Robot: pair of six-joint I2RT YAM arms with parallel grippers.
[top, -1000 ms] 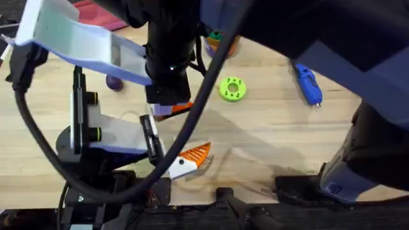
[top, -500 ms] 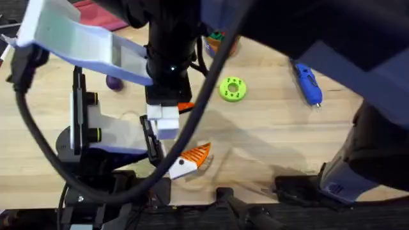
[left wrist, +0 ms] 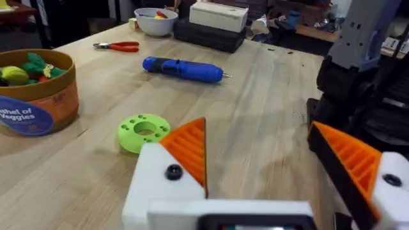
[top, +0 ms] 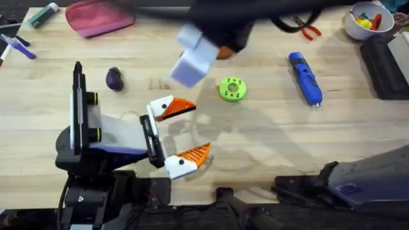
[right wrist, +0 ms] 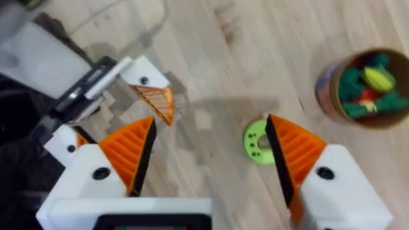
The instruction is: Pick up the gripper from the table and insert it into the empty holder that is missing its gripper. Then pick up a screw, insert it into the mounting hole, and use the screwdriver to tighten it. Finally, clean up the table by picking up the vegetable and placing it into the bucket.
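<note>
My left gripper point(top: 199, 128) rests low near the table's front left, jaws open and empty. Each of its white blocks carries an orange wedge finger; the far gripper finger point(top: 177, 107) sits in its white holder point(top: 160, 105). In the left wrist view both orange fingers point(left wrist: 188, 150) show, with a dark spot in the near block's mounting hole. My right gripper point(right wrist: 211, 153) hovers high above them, open and empty. The purple vegetable point(top: 114, 79) lies at the left. The blue screwdriver point(top: 305, 78) lies at the right. The bucket point(right wrist: 361, 83) holds toy food.
A green ring-shaped disc point(top: 232, 89) lies mid-table. Red-handled pliers point(top: 307, 29) and a white bowl point(top: 367, 19) sit at the back right, next to a black box point(top: 386, 64). A pink pouch point(top: 99, 16) lies at the back left.
The right arm has lifted up and back from the left gripper's far block, uncovering the table. The orange finger stays in that block. The left arm has not moved.
</note>
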